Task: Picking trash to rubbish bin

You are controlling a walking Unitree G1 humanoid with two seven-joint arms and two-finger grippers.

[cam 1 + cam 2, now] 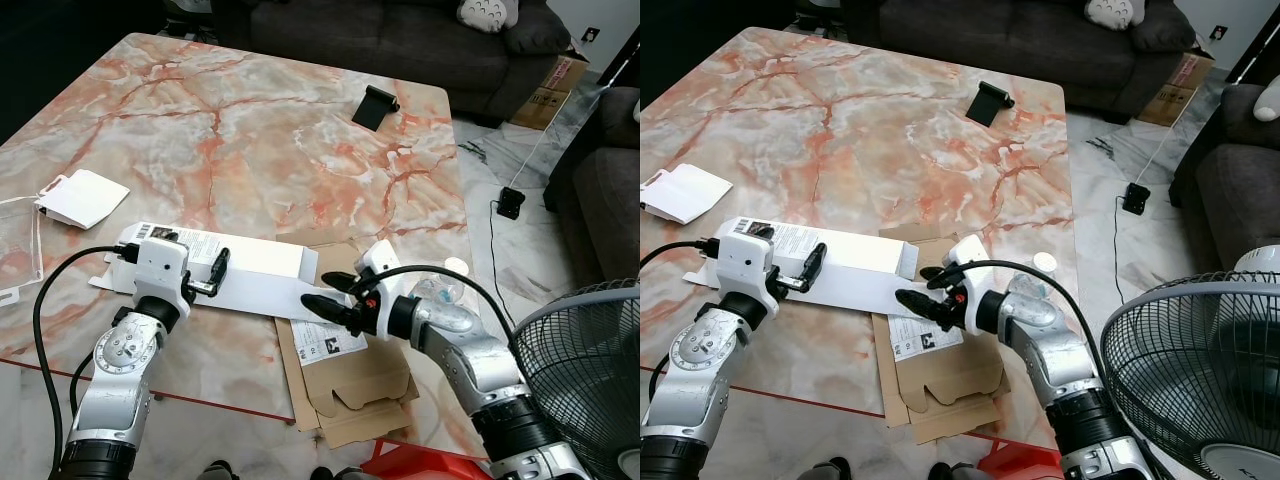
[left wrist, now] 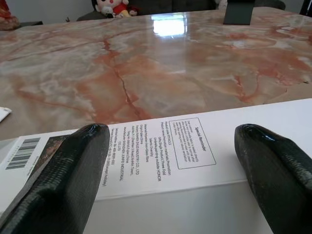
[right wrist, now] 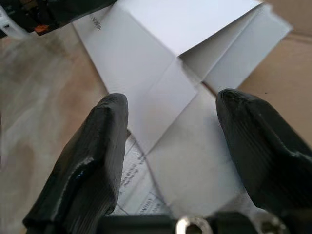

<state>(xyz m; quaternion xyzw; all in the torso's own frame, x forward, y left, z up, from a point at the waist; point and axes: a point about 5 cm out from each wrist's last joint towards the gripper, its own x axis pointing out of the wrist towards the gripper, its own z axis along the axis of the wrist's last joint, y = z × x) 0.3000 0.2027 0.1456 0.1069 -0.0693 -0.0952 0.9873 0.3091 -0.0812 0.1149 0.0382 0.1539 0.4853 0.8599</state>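
Here, a large marble table [image 1: 300,130] veined in orange and grey takes up most of the head views. A dark sofa [image 1: 400,40] runs along its far edge at twelve o'clock, and a round fan grille [image 1: 585,370] stands at four o'clock.

At the table's near edge, around six o'clock, lies the trash: a long white carton [image 1: 250,275], stretched from nine toward three o'clock, its end flap open. Under its right end sits a flattened brown cardboard box [image 1: 345,385] that overhangs the table edge. A clear plastic bottle [image 1: 440,290] lies just beside the right arm. A white paper bag [image 1: 82,197] rests at nine o'clock, and a small black stand [image 1: 376,106] at one o'clock.

The left claw [image 1: 205,275] is spread, its fingers straddling the carton's printed left end without pinching it. The right claw [image 1: 335,297] is also spread, poised over the open flap.

Likely risks: with each claw at an opposite end, closing unevenly could buckle the carton or let it slide away. Dragging it could also push the overhanging cardboard or the bottle off the table. No rubbish bin is visible, so a carry follows.
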